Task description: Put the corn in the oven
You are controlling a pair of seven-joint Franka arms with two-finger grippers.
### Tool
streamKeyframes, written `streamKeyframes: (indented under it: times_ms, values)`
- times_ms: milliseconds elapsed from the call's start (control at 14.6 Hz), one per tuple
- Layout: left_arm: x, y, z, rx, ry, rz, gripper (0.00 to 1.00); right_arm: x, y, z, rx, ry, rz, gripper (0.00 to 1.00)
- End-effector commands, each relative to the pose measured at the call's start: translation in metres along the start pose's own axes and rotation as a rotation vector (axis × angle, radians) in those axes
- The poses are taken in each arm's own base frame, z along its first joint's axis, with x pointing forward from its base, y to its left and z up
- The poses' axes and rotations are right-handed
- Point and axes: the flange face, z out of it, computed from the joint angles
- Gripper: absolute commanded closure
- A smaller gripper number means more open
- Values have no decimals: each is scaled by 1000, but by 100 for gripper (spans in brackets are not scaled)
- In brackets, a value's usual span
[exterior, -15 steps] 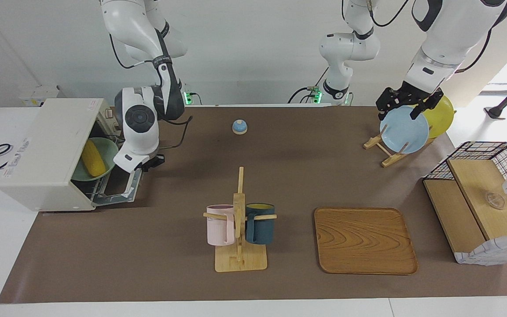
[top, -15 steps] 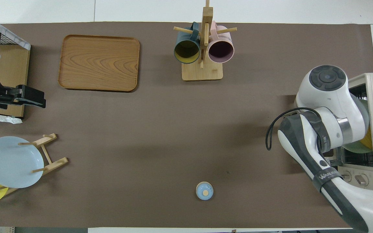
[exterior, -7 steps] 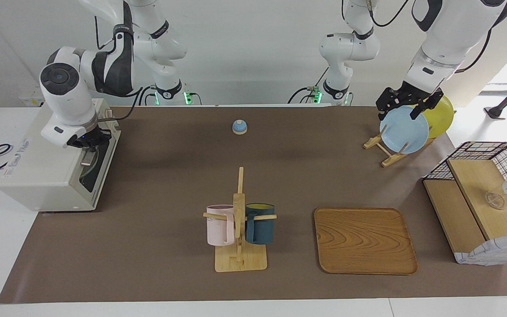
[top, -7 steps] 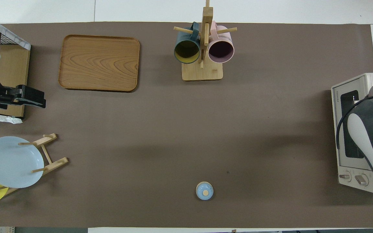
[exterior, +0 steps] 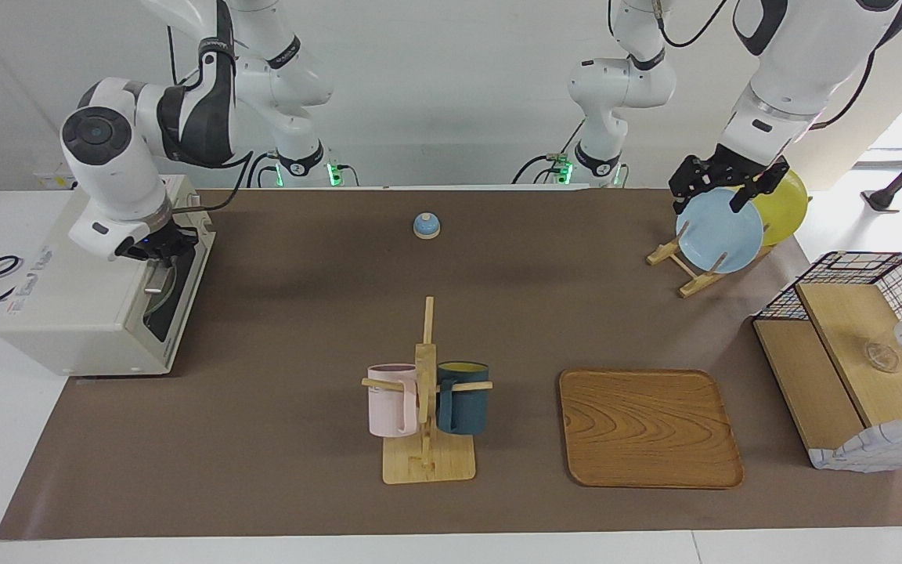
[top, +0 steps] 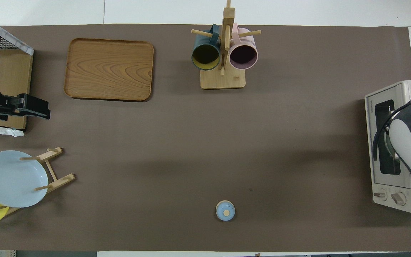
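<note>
The oven [exterior: 87,301] door stands shut, the right gripper [exterior: 155,249], jaws clenched and empty, at its top edge. Retreating carelessly could snag the handle and reopen it. Near the blue plate [exterior: 719,230], the left gripper [exterior: 721,190] waits, jaws released.

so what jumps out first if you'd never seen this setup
The right claw sits at the top edge of the off-white oven, whose dark door looks shut, at the right arm's end of the table. At the left arm's end, the left claw hangs near a pale blue plate in a wooden rack.
</note>
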Motion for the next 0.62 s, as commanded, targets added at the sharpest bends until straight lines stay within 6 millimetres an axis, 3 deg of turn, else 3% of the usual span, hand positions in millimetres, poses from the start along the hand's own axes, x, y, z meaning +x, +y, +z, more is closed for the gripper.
streamKeyframes:
  times_ms: [0, 206, 412, 549]
  values:
    - [-9, -4, -1, -16, -7, 0, 0, -2, 4, -38, 50, 30, 5, 99]
    - [-8, -5, -1, -15, -7, -1, 0, -14, -11, -79, 83, 98, 1, 88]
    - [-9, -4, -1, -16, -5, 1, 0, -23, -17, -99, 138, 121, 8, 70]
    - [-9, -4, 0, -14, -8, 1, 0, -23, -19, -101, 147, 112, 4, 57]
